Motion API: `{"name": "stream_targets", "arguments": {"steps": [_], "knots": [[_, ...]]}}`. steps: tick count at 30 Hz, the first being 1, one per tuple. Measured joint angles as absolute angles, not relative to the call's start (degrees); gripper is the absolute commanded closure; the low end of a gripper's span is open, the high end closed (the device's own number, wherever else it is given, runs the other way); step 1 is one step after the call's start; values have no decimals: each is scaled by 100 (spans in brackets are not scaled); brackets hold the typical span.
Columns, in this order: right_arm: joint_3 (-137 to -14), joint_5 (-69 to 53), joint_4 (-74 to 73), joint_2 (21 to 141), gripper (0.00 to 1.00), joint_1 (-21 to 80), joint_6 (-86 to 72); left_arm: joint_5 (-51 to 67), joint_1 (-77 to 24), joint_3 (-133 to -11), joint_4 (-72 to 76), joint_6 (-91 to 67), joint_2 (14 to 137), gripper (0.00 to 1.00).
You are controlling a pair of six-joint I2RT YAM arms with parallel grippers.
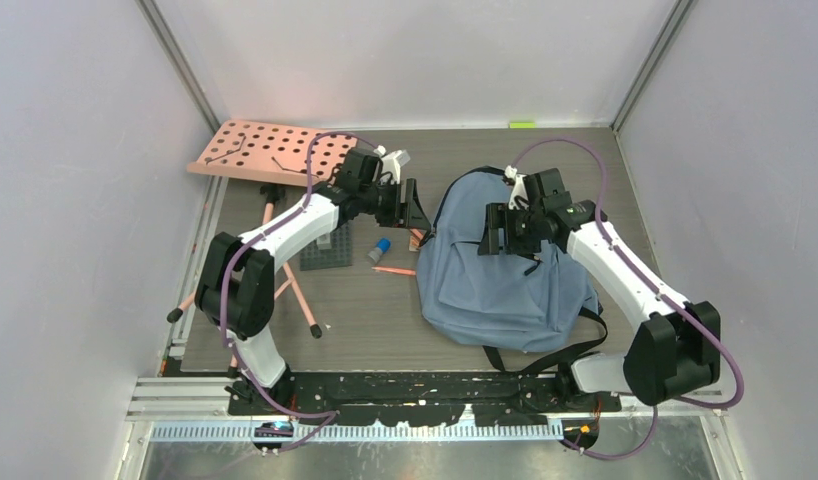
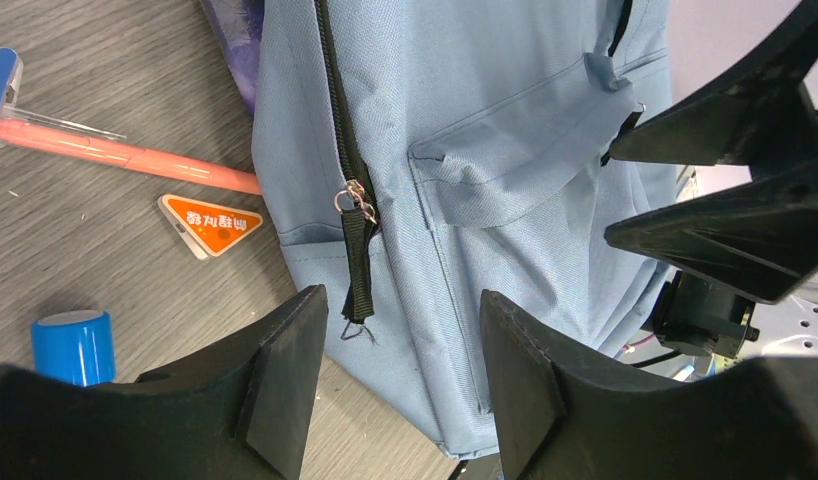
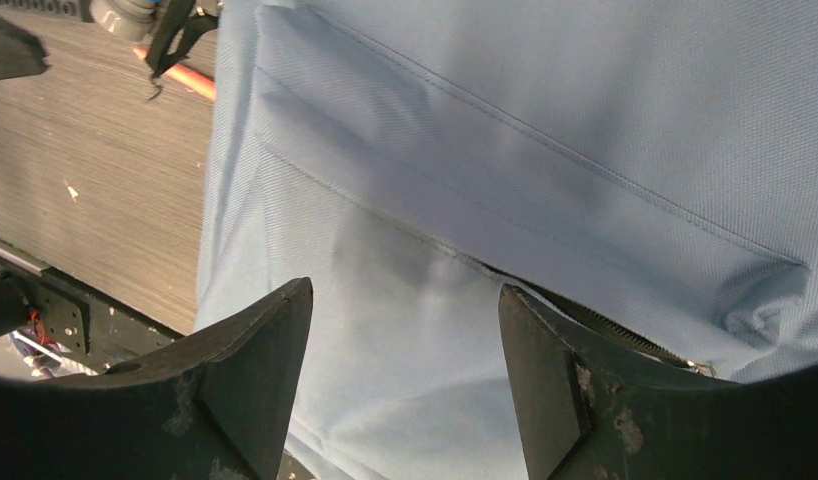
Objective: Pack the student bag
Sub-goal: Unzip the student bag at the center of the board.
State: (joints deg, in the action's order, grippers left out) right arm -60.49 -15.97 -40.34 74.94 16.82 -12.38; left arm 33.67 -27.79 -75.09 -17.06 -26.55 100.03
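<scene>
Covering most of the top view, the wood-grain table (image 1: 365, 335) is carrying the student bag (image 1: 500, 275) at centre right. The bag is lying flat, its long axis running from the upper middle of the frame down toward the lower right, where black straps are trailing out. A pink pegboard (image 1: 270, 150) is propped at the upper left, well apart from the bag.

The right gripper (image 1: 497, 240) is hovering over the bag's upper middle. In the right wrist view its jaws are standing wide above plain fabric and a pocket seam, with nothing pinched. The left gripper (image 1: 410, 205) is poised at the bag's upper left edge, jaws moderately spread and empty.

In the left wrist view a pink pencil (image 2: 135, 152) is lying at the upper left and a blue-capped tube (image 2: 75, 345) at the lower left. An orange triangular tag (image 2: 210, 222) is lying between them, just beside the bag.

Smallest is the zipper pull (image 2: 357, 215), with its black webbing tab hanging toward the lower frame. The zip line is running straight up the frame from it and appears closed. The tab's end is lying just ahead of the left fingertips, nearer the left-hand pad (image 2: 285, 380), so the left arm is judged the nearer one for taking it. A slight shift toward that side is probably being called for.
</scene>
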Motion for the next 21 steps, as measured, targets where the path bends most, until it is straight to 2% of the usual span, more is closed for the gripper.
{"name": "stream_targets", "arguments": {"steps": [21], "knots": [[-6377,-1627,-3730,8659,26,1678,-803,3367,-2779,-7509,-1723,-2655,10003,41]]}}
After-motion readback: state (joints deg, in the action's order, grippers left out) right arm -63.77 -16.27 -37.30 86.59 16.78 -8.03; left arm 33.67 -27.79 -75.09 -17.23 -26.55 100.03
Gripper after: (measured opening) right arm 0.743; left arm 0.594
